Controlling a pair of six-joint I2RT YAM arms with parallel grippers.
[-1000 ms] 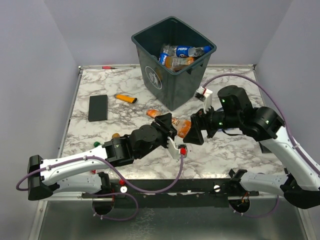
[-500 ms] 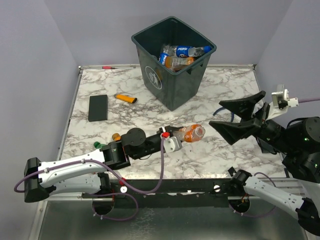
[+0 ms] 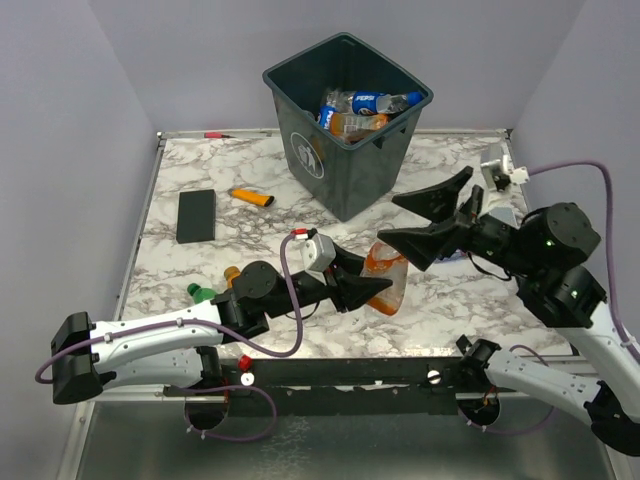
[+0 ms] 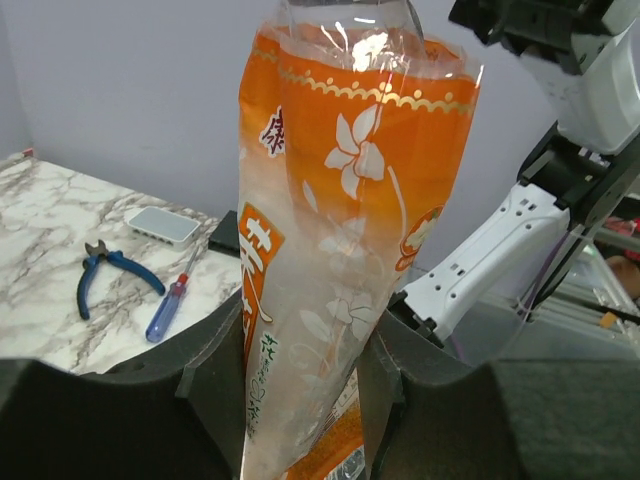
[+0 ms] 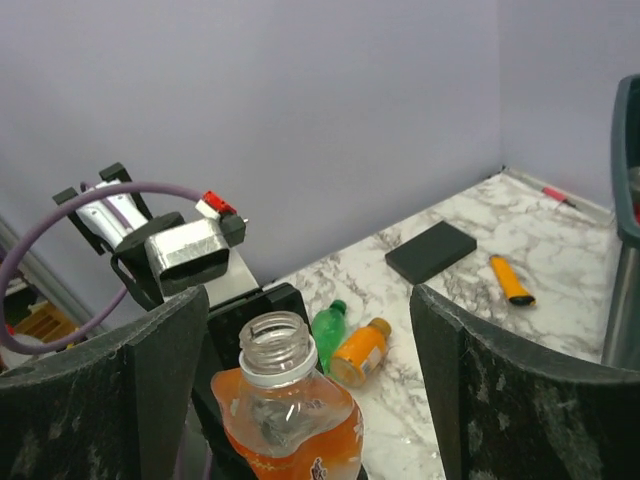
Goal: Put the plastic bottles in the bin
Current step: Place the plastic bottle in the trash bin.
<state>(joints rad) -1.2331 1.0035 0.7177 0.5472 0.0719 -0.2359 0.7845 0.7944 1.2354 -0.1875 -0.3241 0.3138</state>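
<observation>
One uncapped bottle (image 4: 330, 250) sits clamped in the left gripper (image 3: 375, 292), two capped bottles (image 3: 203, 293) lie loose, right gripper (image 3: 388, 220) gapes empty.

Robot-lab test cell: plain walls (image 3: 70, 100) box in marble tbl (image 3: 180, 170).

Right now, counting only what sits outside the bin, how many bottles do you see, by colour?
Clear orange-labelled bottle, uncapped, clamped in the left gripper: 1
Small green bottle: 1
Small orange bottle, right beside the green one: 1
Total in view outside the bin: 3
</observation>
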